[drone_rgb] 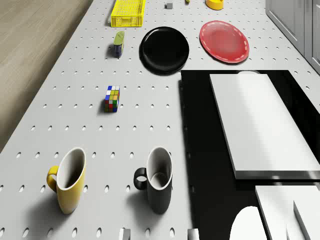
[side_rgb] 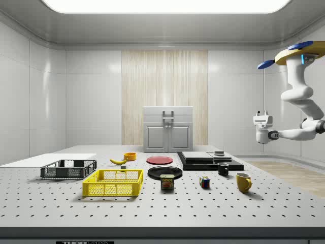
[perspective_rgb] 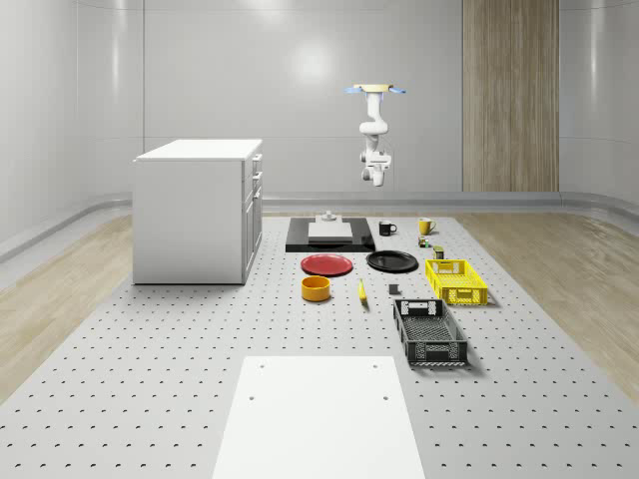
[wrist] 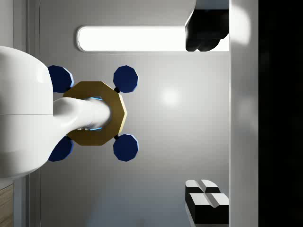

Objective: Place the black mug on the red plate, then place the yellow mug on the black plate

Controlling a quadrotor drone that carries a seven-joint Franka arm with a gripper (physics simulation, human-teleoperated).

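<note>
The black mug (perspective_rgb: 387,229) (drone_rgb: 158,179) and the yellow mug (perspective_rgb: 425,227) (drone_rgb: 69,179) stand upright side by side on the perforated table, the black one beside a black slab (perspective_rgb: 296,240). The red plate (perspective_rgb: 327,264) (drone_rgb: 224,41) and the black plate (perspective_rgb: 391,261) (drone_rgb: 164,49) lie side by side nearer the table's middle, both bare. The drone (perspective_rgb: 376,90) (side_rgb: 299,53) hovers high beyond the mugs. Its arm hangs down, and the gripper (perspective_rgb: 375,181) (side_rgb: 260,118) (wrist: 207,118) is open, holding nothing, well above the black mug (side_rgb: 223,169).
A white block (perspective_rgb: 329,229) lies on the slab. A Rubik's cube (drone_rgb: 112,98) sits between mugs and plates, and a can beside the black plate. A yellow basket (perspective_rgb: 456,281), black basket (perspective_rgb: 429,332), orange bowl (perspective_rgb: 317,288) and banana (perspective_rgb: 362,290) lie nearer. A white cabinet (perspective_rgb: 198,210) stands left.
</note>
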